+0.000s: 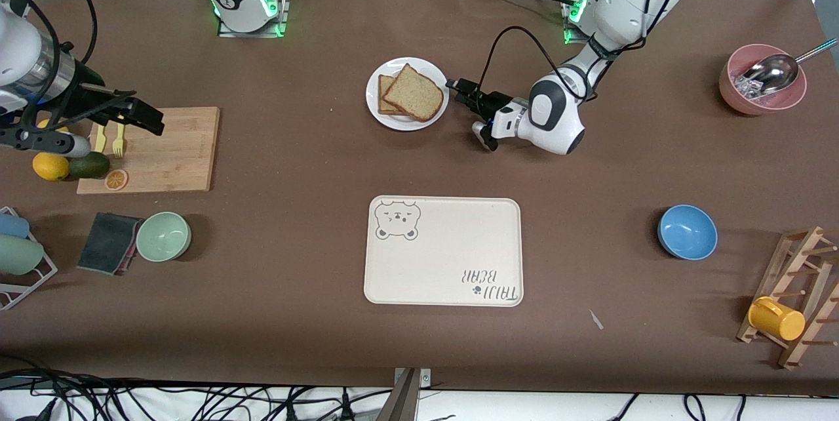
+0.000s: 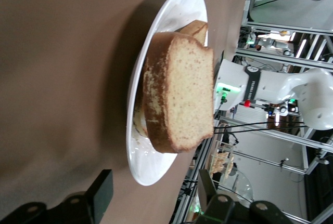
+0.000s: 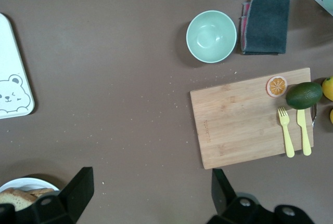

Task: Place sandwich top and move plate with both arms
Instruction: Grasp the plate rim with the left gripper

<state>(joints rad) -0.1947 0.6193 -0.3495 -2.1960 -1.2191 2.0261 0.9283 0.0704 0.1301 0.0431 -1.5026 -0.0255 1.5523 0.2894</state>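
Sandwich top (image 1: 415, 92): set on the lower slice, on the plate (image 1: 375, 101). Placement done; plate not yet moved. Left gripper (image 1: 461, 91): jaws apart, empty, beside the plate's rim. Right gripper (image 1: 134, 116): open, empty, over the cutting board (image 1: 174, 152).

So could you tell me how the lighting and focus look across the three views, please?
Front view: even overhead light, soft shadows beside the plate and blue bowl, everything sharp. Left wrist view: the top bread slice is crisp, the left gripper is dark, and the plate throws a soft shadow on the table. Right wrist view: flat light, the cutting board and green bowl sharp.
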